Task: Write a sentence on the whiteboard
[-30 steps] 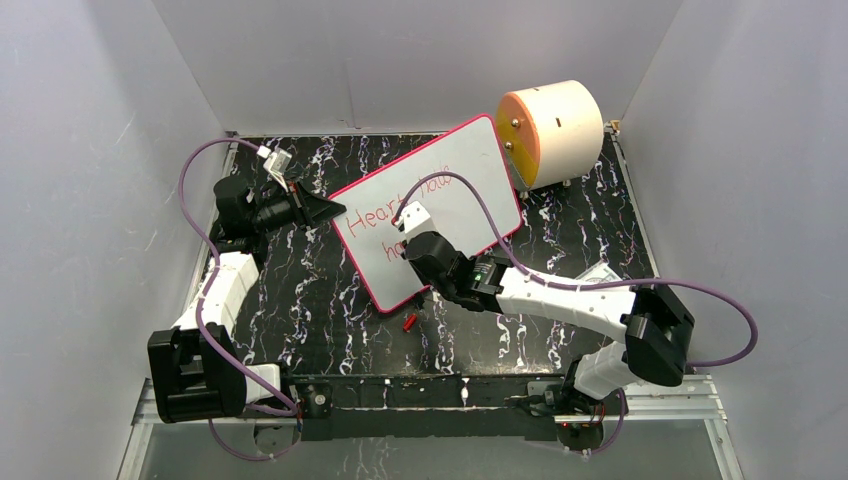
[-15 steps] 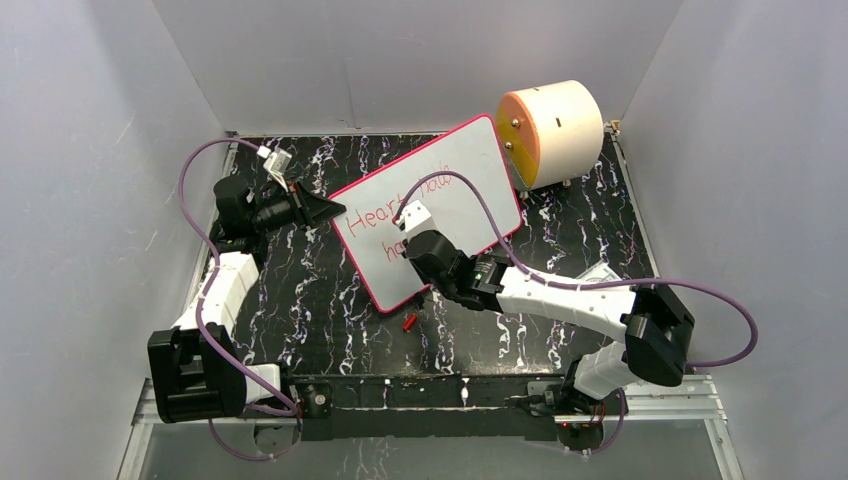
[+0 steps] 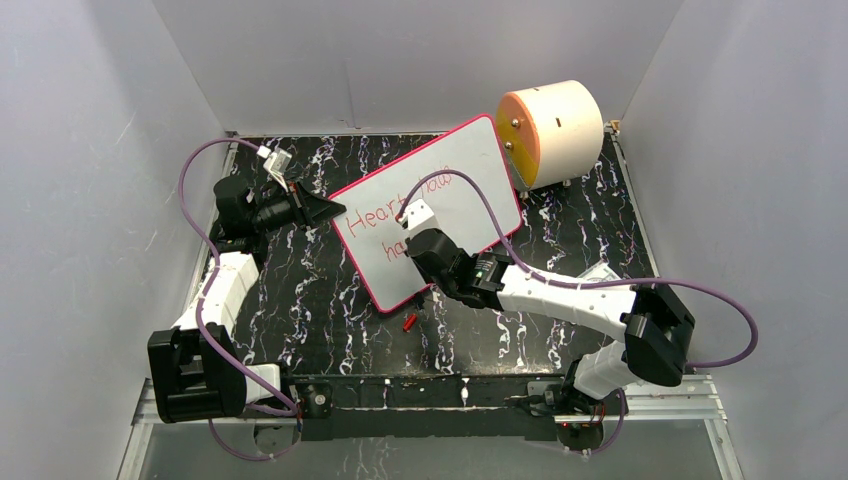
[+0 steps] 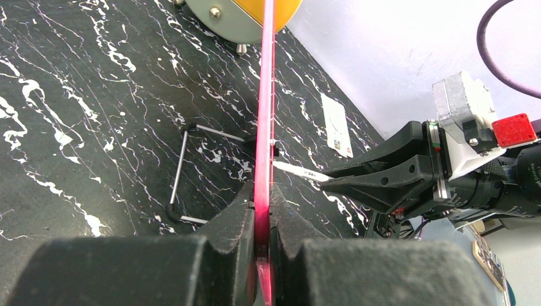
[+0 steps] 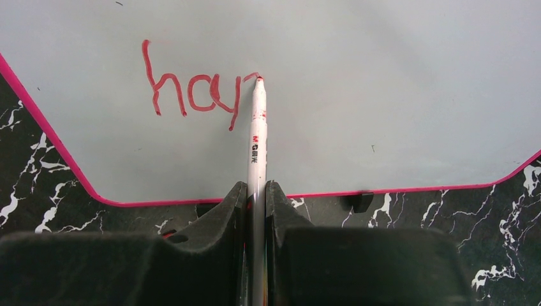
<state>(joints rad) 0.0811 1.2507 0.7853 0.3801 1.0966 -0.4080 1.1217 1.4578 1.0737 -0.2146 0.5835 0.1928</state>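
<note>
Top external overhead from behind bases, whiteboard (image 3: 480,150) shared by all views, 12 o'clock, left wrist edge-on, right wrist close, face-on.

Pretty sure we're looking at a robotics lab test cell here. Plain white panels (image 3: 100,150) are boxing in a black marble-look worktop (image 3: 300,300) on three sides. The left arm (image 3: 225,285) and right arm (image 3: 560,295) are sitting bolted to a bare aluminium rail (image 3: 430,400) along the near edge, with purple cables (image 3: 195,160) looping off both. Props are standing around like a trial is running: a whiteboard (image 3: 480,150) leaning on a wire stand and a cream cylinder (image 3: 560,125) with an orange face at the back right.
</note>
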